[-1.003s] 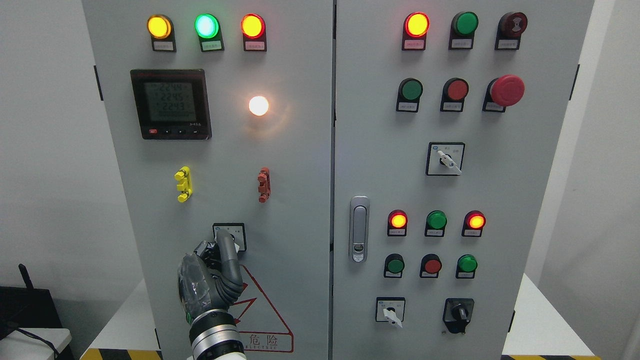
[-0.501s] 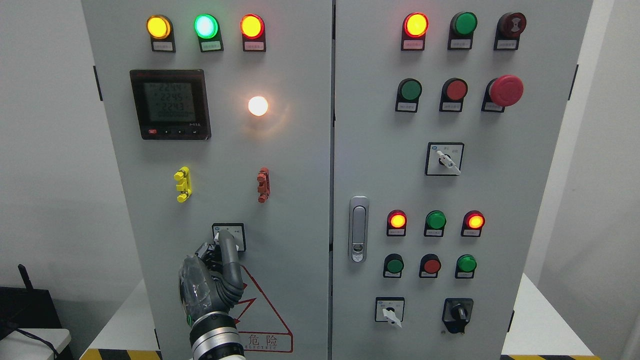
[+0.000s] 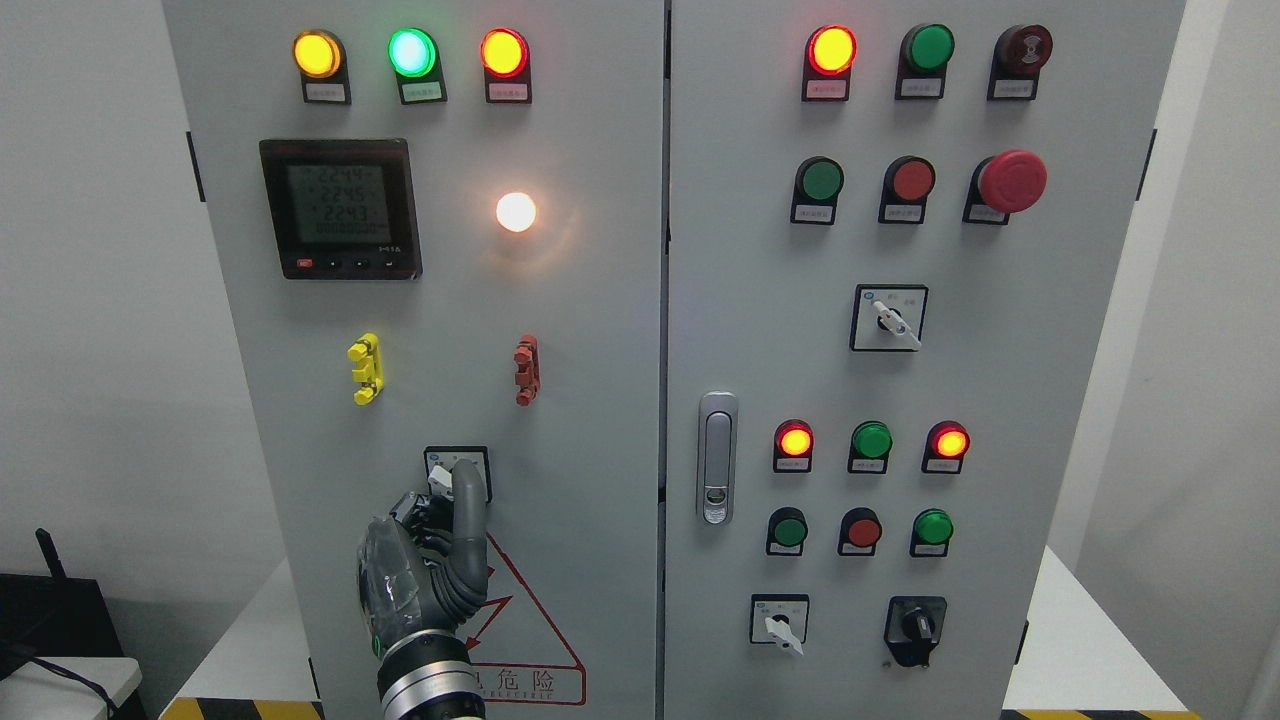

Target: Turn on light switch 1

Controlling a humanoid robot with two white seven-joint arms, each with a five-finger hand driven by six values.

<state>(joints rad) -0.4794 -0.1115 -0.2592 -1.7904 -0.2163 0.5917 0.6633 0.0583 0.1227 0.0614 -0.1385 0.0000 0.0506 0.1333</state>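
A grey electrical cabinet (image 3: 600,400) with two doors fills the view. Low on the left door sits a small square rotary switch (image 3: 457,473), the task's thing. The robot's left hand (image 3: 425,560) rises from the bottom edge left of the middle and reaches it. One grey finger (image 3: 467,495) stands straight up over the switch plate, covering its middle; the other fingers are curled beside it, against the small white knob at the switch's left. Whether they pinch the knob cannot be told.

Just below the switch, half hidden by the hand, is a red warning triangle (image 3: 530,640). Above it, well apart, are a yellow clip (image 3: 365,368) and a red clip (image 3: 527,370), then a glowing white lamp (image 3: 516,211) and a dark digital meter (image 3: 341,208). Three lit lamps, yellow, green and red, line the top.

The seam between the doors runs down the middle, with a silver door handle (image 3: 717,457) just right of it. The right door carries rows of lamps and buttons, a red mushroom button (image 3: 1012,181) and three more rotary switches.

Bare grey panel lies to either side of the hand. Plain white wall flanks the cabinet on both sides.
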